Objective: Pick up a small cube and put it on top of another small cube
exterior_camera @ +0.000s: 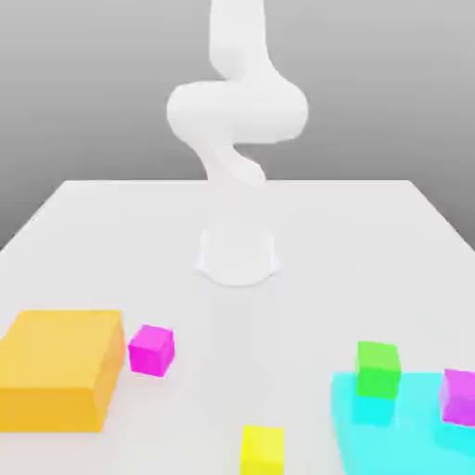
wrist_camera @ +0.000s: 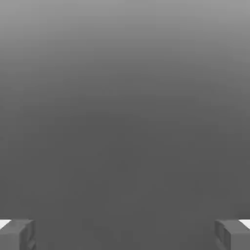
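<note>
A: Any writing or brand marks?

B: None readable. Every block face is plain colour, and the white arm [exterior_camera: 237, 121] carries no legible label.

A: The small magenta cube [exterior_camera: 151, 350]: where, and how is it turned?

B: On the white table [exterior_camera: 111, 232], just beside the big orange block [exterior_camera: 61, 368], on that block's exterior-view-right side; whether the two touch, I cannot tell. It rests flat, top face up, one corner edge turned a little toward the camera. All sides look equal, so no long axis.

A: Others, taking the orange block as landmark?

B: A yellow cube [exterior_camera: 263, 450] is to its exterior-view right and nearer the camera. Well apart, farther the same way, a cyan slab [exterior_camera: 408, 436] carries a green cube [exterior_camera: 378, 368] and a violet-purple cube [exterior_camera: 459, 397].

A: The gripper [wrist_camera: 125, 234]?

B: In the hand view the two grey fingertips [wrist_camera: 17, 234] stand at opposite edges, spread wide, with nothing between them but grey background. The arm rises behind the blocks, well apart from the orange block.
</note>
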Controlling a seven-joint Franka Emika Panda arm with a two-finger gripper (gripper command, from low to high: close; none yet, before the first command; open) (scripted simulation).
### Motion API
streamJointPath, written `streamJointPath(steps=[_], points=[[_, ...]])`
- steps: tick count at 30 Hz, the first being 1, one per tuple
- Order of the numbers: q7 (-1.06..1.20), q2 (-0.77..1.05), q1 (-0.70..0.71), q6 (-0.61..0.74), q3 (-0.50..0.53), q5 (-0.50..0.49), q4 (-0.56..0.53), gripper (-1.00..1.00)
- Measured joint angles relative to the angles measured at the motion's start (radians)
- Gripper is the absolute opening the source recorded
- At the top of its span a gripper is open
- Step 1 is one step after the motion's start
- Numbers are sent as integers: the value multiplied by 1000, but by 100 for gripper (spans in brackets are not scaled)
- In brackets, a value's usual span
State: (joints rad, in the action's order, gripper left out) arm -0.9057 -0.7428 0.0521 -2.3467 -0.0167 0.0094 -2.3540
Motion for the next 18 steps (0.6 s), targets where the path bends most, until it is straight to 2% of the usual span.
streamJointPath(steps=[18], points=[[-783, 413, 351, -337, -109, 42, -389, 0]])
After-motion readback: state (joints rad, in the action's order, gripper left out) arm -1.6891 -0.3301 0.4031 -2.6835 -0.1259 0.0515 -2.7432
